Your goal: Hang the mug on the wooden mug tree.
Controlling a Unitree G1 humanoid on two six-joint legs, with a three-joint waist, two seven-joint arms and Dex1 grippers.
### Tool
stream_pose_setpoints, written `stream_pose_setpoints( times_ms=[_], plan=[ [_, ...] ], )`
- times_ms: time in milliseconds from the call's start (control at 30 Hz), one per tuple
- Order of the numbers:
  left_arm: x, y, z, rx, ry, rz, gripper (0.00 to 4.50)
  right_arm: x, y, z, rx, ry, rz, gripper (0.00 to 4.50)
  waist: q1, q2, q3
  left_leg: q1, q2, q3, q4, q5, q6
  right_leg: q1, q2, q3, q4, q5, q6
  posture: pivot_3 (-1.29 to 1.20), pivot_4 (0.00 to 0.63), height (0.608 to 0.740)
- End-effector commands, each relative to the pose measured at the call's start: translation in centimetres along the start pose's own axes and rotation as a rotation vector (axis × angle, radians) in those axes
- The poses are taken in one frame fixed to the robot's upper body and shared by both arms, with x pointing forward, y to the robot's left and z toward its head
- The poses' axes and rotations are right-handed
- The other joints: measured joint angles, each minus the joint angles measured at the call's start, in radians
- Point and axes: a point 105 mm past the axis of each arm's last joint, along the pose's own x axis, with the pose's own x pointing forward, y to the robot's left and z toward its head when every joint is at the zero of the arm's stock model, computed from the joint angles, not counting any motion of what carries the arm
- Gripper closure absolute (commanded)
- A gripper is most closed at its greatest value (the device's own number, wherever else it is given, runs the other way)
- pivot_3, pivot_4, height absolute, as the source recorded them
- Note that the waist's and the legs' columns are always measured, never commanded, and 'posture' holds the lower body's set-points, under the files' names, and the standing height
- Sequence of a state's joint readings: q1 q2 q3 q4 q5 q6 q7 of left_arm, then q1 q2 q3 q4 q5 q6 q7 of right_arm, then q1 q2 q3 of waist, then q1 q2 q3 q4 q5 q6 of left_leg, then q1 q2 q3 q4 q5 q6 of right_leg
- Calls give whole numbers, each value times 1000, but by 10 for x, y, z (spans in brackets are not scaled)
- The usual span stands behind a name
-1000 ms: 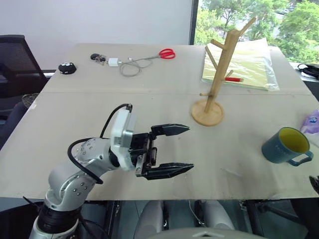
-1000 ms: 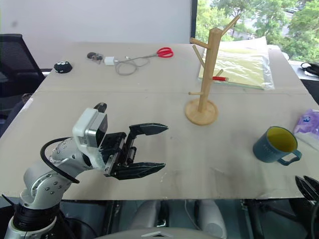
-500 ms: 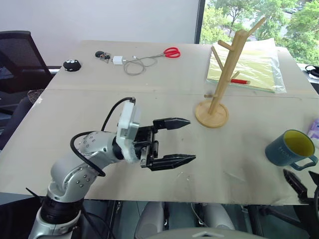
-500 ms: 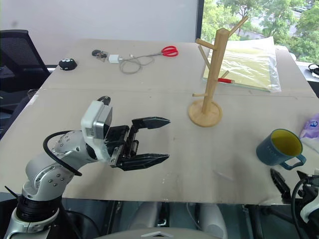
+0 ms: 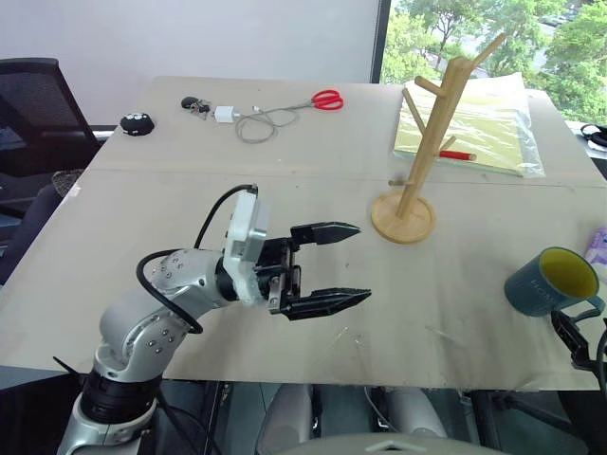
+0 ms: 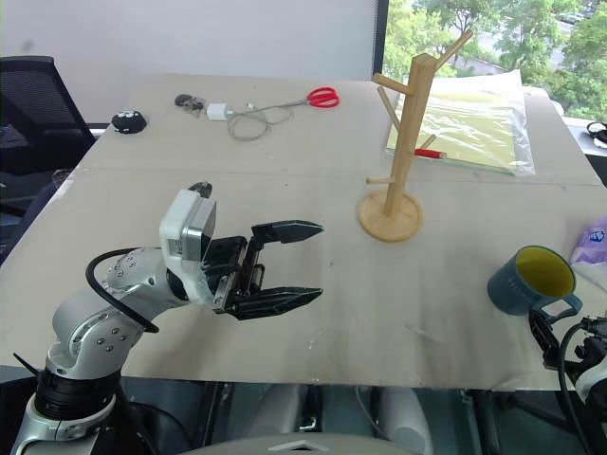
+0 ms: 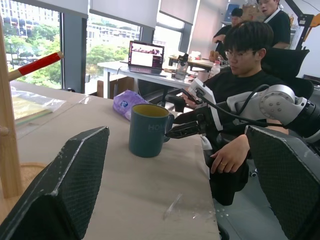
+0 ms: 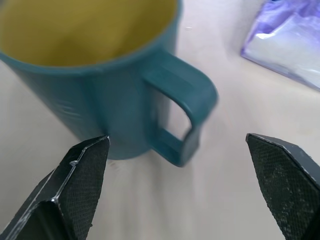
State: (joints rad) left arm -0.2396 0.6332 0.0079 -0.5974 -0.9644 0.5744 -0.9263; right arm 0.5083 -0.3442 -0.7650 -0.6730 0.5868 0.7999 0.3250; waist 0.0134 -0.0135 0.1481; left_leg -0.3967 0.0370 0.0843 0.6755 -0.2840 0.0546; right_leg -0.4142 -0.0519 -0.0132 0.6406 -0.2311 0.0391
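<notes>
Slate-blue ceramic, yellow inside: your mug [image 5: 550,282] stands upright near the table's [image 5: 190,218] front right edge, mouth up, its loop handle turned toward the robot's right and slightly toward the near edge. Your wooden mug tree [image 5: 429,142] stands well apart from it, farther back on the table, trunk vertical on its round base, pegs angling upward. Look at the right wrist view and you see the mug's handle sitting between the right gripper's [image 8: 180,185] two fingers, which stand wide apart and touch nothing; a purple tissue pack [image 8: 290,40] lies just beyond. The left wrist view gives you what the head views cannot: the mug side-on with faint lettering on its wall, the right gripper's tips just beside the handle, and a seated person [image 7: 245,85] behind the table (a red-wrapped peg of the tree shows at the edge too). Your left gripper [image 5: 332,266] hovers over the table's middle, jaws spread wide, empty. Compared with half a second ago, the right gripper has come closer to the mug's handle; mug and tree have not moved.
</notes>
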Motion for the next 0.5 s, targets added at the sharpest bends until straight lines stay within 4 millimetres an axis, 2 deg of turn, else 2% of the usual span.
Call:
stream_pose_setpoints(
  times_ms=[33,267,367,500],
  plan=[
    [0,-4,8,48,-15,2,0,2,-5,7,-36,-22,-29,91,0,0,0,0,0,0,0,0,0,0,0,0,0,0,0,0,150,740],
    [-1,-4,9,48,-14,12,0,11,-11,11,-40,-37,-50,91,-1,0,0,1,0,0,0,0,0,0,2,2,0,0,0,0,150,740],
    [-1,-6,8,45,-9,9,0,13,-11,12,-44,-41,-51,963,-1,0,0,1,0,0,0,0,0,0,2,2,0,0,0,0,150,740],
    [-2,-11,5,35,6,-7,0,18,-12,12,-46,-42,-53,2800,-1,0,0,1,0,0,0,0,0,0,2,2,0,0,0,0,150,740]
  ],
)
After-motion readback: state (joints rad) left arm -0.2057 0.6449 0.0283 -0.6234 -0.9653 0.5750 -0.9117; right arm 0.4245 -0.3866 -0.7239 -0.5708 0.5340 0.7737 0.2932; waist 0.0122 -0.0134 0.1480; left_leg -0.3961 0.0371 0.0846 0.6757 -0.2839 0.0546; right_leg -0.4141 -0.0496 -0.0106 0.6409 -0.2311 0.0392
